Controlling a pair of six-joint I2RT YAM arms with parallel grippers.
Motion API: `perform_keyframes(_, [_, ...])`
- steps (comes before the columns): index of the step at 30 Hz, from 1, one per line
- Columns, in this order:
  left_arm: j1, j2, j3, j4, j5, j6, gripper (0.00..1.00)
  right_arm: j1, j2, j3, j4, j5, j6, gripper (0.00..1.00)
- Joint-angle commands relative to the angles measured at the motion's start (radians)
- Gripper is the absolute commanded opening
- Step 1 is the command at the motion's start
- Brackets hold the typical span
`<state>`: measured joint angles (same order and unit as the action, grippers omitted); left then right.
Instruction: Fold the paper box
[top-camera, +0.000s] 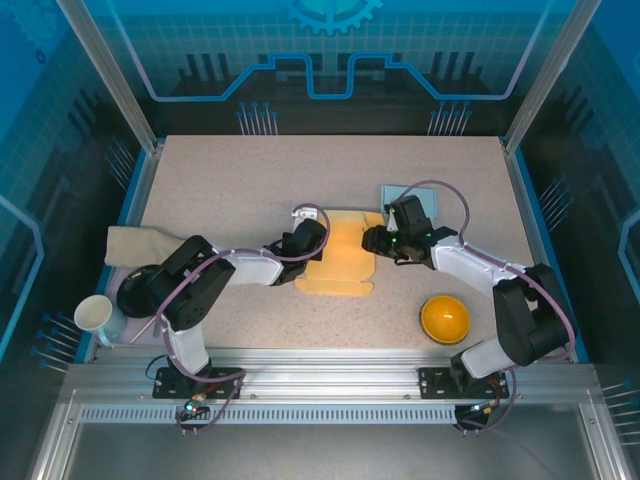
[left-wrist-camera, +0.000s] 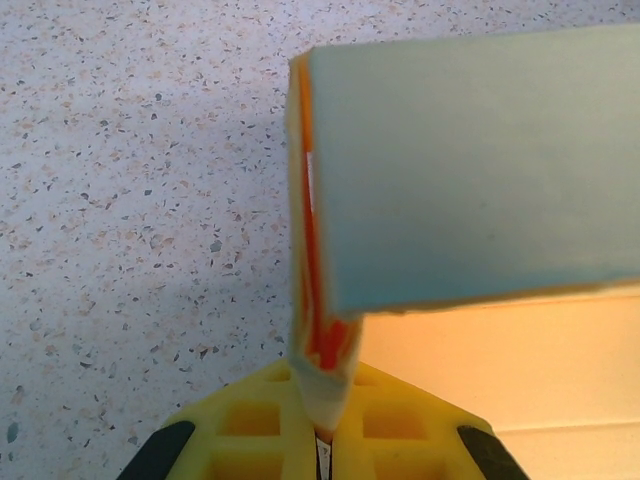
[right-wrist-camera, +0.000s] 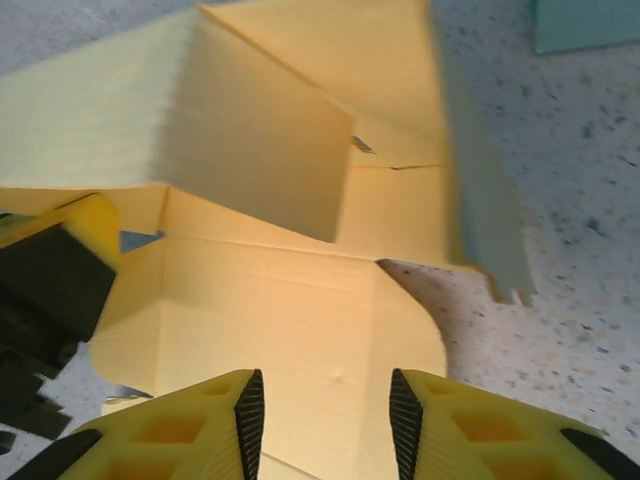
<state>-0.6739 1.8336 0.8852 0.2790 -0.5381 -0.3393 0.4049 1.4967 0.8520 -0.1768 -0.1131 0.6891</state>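
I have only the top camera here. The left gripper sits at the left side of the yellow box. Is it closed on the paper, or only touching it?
Observer: On the left wrist camera the left gripper is shut on the edge of a raised flap of the paper box.
Operator: Which colour has that flap on its outer face?
Observer: Pale blue-green, with yellow on the inner side.
Operator: And the right one, are its jaws open?
Observer: Yes. On the right wrist camera the right gripper is open, with its jaws apart over a flat yellow flap. I see no pinch on it.
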Motion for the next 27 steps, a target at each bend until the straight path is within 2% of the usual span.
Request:
perform_keyframes(1, [0.013,0.058,-0.014,-0.182,0.031,-0.019,0.0,-0.038,0.036,0.018,0.079,0.005,0.005,0.39])
perform_keyframes(5, [0.014,0.058,-0.004,-0.205,0.031,-0.025,0.0,-0.065,0.083,0.042,0.12,0.016,-0.001,0.38])
perform_keyframes(16, [0.013,0.061,0.011,-0.233,0.035,-0.026,0.0,-0.118,0.23,0.068,0.177,0.032,0.108,0.38])
perform_keyframes(21, [0.013,0.059,0.021,-0.236,0.045,-0.021,0.0,-0.117,0.283,0.053,0.29,-0.023,0.148,0.38])
perform_keyframes(27, [0.014,0.059,0.026,-0.248,0.048,-0.028,0.0,-0.102,0.291,0.038,0.332,-0.064,0.148,0.36])
